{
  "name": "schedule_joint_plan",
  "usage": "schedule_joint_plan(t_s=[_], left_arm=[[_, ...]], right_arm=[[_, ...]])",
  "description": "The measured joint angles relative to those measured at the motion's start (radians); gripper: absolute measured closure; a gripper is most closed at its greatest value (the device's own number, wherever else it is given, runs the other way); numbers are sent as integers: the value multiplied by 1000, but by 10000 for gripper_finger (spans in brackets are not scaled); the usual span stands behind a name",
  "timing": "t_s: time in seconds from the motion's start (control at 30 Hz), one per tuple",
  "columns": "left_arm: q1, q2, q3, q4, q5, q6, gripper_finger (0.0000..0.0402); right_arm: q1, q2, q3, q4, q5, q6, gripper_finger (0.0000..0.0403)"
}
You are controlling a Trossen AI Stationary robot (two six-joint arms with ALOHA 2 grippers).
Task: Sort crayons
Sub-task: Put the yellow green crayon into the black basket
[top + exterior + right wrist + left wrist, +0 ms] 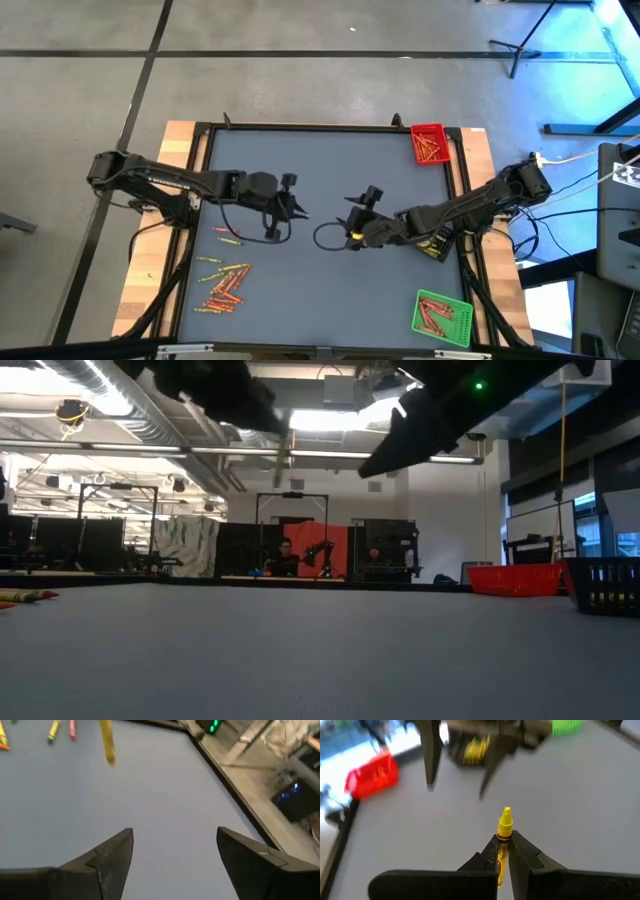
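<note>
My left gripper (504, 845) is shut on a yellow crayon (505, 822) and hovers over the middle of the grey table (300, 150). In the high view this gripper (297, 213) faces my right gripper (347, 222), which hangs open a short way to its right. The right gripper's fingers (175, 855) have nothing between them. The held crayon (106, 740) also shows beyond them in the right wrist view. A heap of red, orange and yellow crayons (225, 285) lies flat on the table near its left front. My left gripper pinches the yellow crayon's wrapped body (502, 851) between its two fingertips. The crayon stands crosswise to the fingers, and its pointed end (506, 811) sticks up above them. The fingers slant down from the table's left side. The crayon is lifted clear of the table.
A red tray (430, 143) with crayons stands at the far right corner. A green tray (442, 318) with crayons is at the near right. A black tray (605, 585) sits under my right arm. A few loose crayons (228, 235) lie left of centre.
</note>
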Motion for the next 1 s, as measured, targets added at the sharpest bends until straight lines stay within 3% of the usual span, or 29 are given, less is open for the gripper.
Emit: schedule_joint_plan(t_s=[0.23,0.4,0.63,1.0], left_arm=[[-6,57,-107,429,25,14,396],[-25,134,-133,576,44,14,396],[-33,208,-133,737,31,23,395],[-34,206,-133,701,7,19,393]], right_arm=[[0,53,0,230,-87,-119,119],[0,81,0,344,-110,-170,145],[0,104,0,379,-159,-206,214],[1,108,0,359,-174,-271,386]])
